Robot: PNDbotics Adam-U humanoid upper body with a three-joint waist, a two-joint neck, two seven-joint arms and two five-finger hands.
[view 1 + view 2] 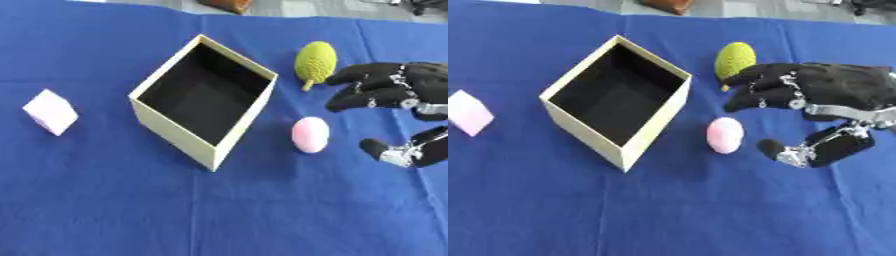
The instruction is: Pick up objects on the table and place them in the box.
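No writing shows. Pink egg (311, 134) right of the box (178, 134) — right hand (820, 92) beside it, spread wide, empty.

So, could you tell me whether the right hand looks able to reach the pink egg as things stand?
Probably yes: the right hand is open beside the pink egg, with only bare blue cloth between them.

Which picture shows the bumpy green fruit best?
The left eye view: nearly the whole bumpy green fruit shows, stem too, with just a fingertip of the right hand over its lower right edge. In the right eye view the hand's fingers cover its lower right side.
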